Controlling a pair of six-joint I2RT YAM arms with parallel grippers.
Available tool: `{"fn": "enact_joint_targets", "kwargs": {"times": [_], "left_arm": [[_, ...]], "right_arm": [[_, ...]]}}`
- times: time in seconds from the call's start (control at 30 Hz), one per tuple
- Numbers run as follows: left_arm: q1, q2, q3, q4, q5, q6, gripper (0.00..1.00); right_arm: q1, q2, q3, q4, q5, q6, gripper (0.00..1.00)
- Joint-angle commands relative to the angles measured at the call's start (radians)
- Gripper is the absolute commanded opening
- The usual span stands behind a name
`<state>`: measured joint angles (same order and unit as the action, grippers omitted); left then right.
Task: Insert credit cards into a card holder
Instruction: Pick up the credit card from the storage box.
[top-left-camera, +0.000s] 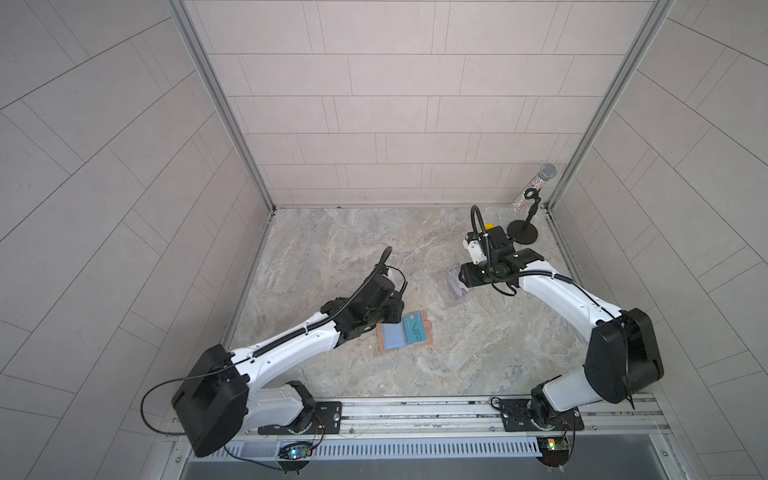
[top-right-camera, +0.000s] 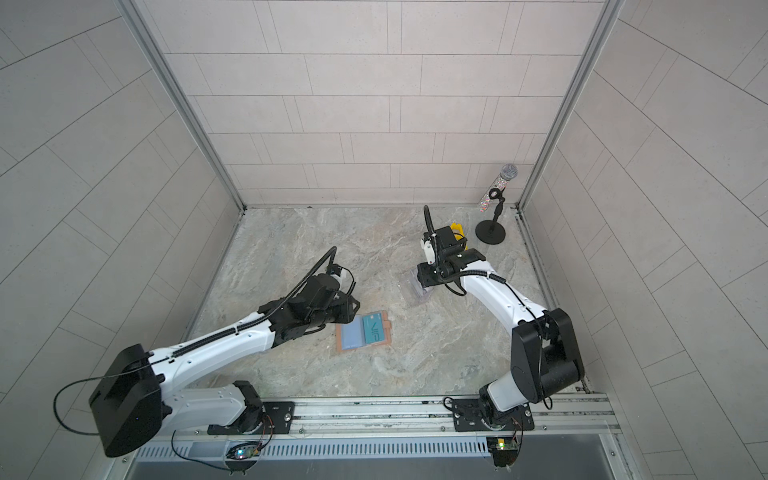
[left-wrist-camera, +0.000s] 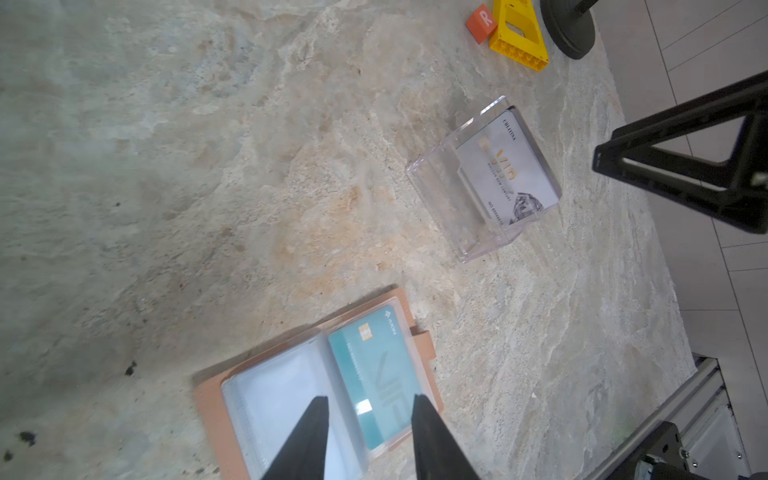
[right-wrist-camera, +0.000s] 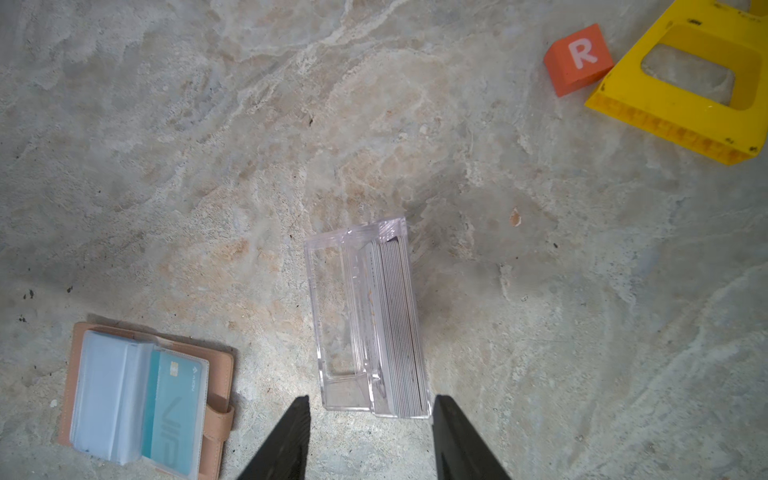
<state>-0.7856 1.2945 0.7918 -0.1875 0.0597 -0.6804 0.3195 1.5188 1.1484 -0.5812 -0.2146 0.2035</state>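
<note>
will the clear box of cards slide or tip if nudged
Probably slides: the clear box looks like smooth hard plastic on a stone-look table. It may tip, since the card stack crowds one wall, leaving the rest empty.

card holder (left-wrist-camera: 208, 399) partly off-frame

One tan card holder (right-wrist-camera: 224, 365), one teal card (left-wrist-camera: 374, 374) in its sleeve, one clear box (right-wrist-camera: 332, 311), a stack of pale cards (right-wrist-camera: 401, 324) inside it, packed too tight to count, one orange block (right-wrist-camera: 577, 58), one yellow frame (right-wrist-camera: 665, 120), one microphone (top-left-camera: 536, 183), one stand (top-left-camera: 523, 231)
</note>
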Motion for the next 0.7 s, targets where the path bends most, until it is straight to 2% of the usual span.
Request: {"fn": "enact_joint_targets", "kwargs": {"times": [0.0,0.27,0.67], "left_arm": [[0.003,0.071,0.069,0.043,0.042,-0.008,0.43],[0.007,0.289,0.202,0.127,0.107,-0.039,0.48],[0.021,0.556,0.416,0.131,0.228,-0.112,0.56]], "right_arm": [[-0.006,0.05,0.06,-0.063,0.024,-0.042,0.54],[-0.019,0.166,0.153,-0.123,0.004,-0.065,0.58],[-0.053,0.216,0.173,-0.129,-0.024,-0.08,0.58]]}}
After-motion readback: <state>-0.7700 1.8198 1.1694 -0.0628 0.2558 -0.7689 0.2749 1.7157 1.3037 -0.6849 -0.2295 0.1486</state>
